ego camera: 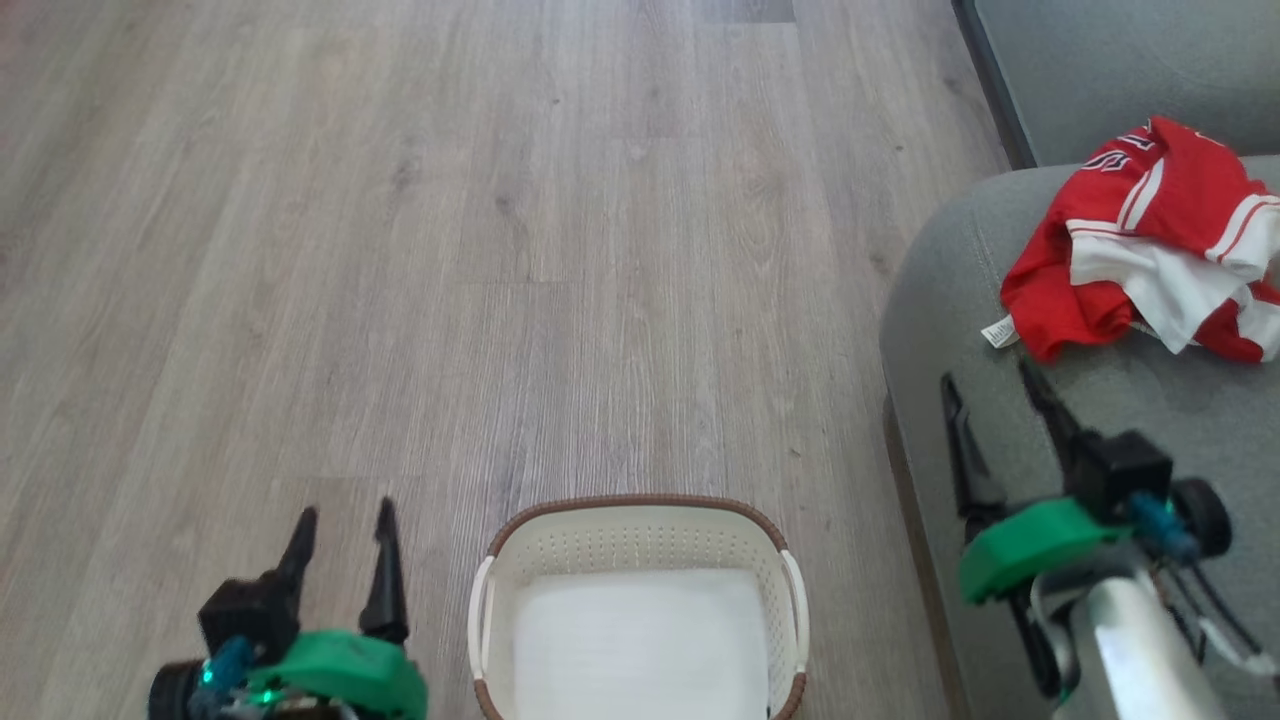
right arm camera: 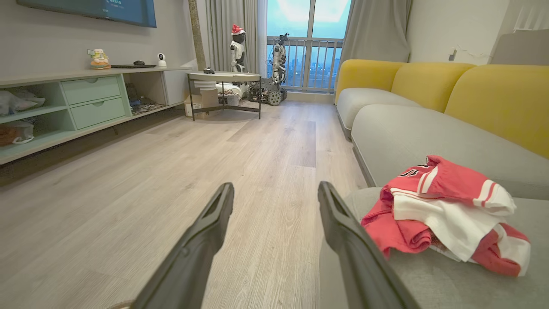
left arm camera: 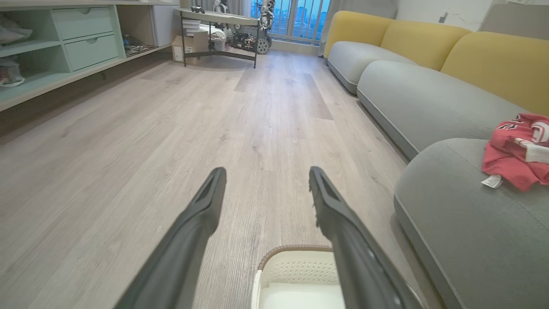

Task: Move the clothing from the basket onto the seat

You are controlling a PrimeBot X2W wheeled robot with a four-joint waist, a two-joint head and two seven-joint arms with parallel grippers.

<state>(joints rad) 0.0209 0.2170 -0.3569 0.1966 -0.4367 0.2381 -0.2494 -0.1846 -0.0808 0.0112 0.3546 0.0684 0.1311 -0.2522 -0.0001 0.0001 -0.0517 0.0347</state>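
Red-and-white clothing (ego camera: 1140, 250) heaped on grey seat (ego camera: 960, 290) at upper right, basket (ego camera: 640, 503) on floor (ego camera: 500, 250) at bottom centre, left tool (ego camera: 346, 508) lower left, spread open, holding nothing, right tool (ego camera: 987, 373) lower right, likewise.

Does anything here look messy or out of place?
Only the red clothing: it lies crumpled in a heap on the seat, a white tag poking out. The basket stands upright on the floor; nothing else stands out.
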